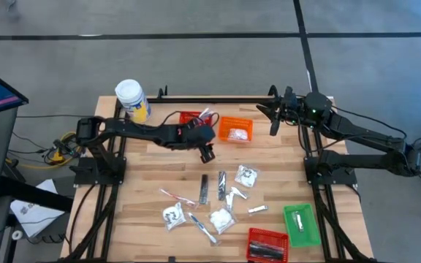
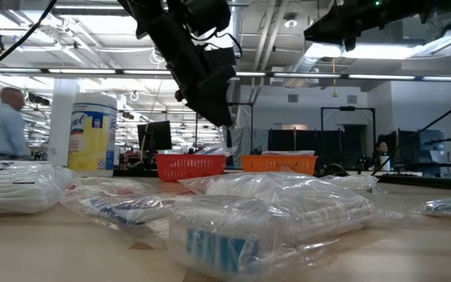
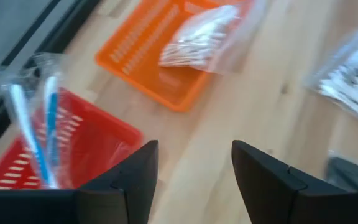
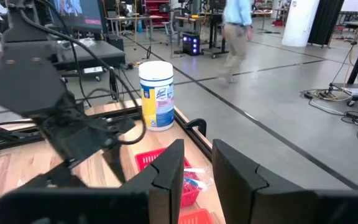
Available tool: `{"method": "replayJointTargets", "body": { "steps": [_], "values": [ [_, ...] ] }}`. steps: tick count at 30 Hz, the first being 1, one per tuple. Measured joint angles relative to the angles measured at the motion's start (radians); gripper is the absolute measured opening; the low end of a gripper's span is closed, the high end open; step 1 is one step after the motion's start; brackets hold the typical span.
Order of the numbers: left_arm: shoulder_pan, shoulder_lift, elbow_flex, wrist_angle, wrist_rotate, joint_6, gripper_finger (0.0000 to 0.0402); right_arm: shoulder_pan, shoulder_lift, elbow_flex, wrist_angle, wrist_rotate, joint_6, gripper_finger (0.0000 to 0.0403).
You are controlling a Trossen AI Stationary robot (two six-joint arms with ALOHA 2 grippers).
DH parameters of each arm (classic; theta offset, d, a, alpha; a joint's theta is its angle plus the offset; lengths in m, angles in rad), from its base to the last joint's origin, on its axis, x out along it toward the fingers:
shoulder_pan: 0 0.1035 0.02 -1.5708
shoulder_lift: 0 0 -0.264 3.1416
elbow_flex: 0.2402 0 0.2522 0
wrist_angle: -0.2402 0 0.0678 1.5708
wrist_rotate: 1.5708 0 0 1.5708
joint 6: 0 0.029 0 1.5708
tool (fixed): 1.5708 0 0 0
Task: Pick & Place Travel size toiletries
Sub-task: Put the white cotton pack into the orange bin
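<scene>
The travel size toiletries (image 1: 221,218) lie loose on the wooden table's middle and near part: clear-wrapped white packets (image 1: 245,175) and slim grey sticks (image 1: 203,188). One clear packet of blue and white sticks (image 3: 36,118) stands in the far red basket (image 1: 189,118), its upper end above the rim. A packet of white swabs (image 3: 197,37) lies in the orange basket (image 1: 236,130). My left gripper (image 3: 194,149) hovers open and slanting down, just near of these two baskets, with nothing between its fingers. My right gripper (image 4: 199,149) waits raised over the far right corner, slightly open, holding nothing.
A yellow jar with a white lid (image 1: 132,100) stands at the far left corner. A green basket (image 1: 300,223) and a second red basket (image 1: 267,245) sit at the near right. People move about in the room beyond the table.
</scene>
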Motion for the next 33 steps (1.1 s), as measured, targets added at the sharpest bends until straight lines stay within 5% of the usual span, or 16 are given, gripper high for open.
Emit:
{"method": "replayJointTargets", "body": {
  "steps": [22, 33],
  "values": [
    [-0.229, 0.000, -0.001, 0.000, 0.000, -0.094, 0.0195, 0.002, 0.005, 0.000, -0.036, 0.000, 0.003, 0.0077],
    [-0.331, 0.000, -0.001, -0.003, -0.001, -0.180, 0.0195, 0.123, 0.133, 0.000, -0.074, 0.000, 0.002, 0.0077]
  ]
}}
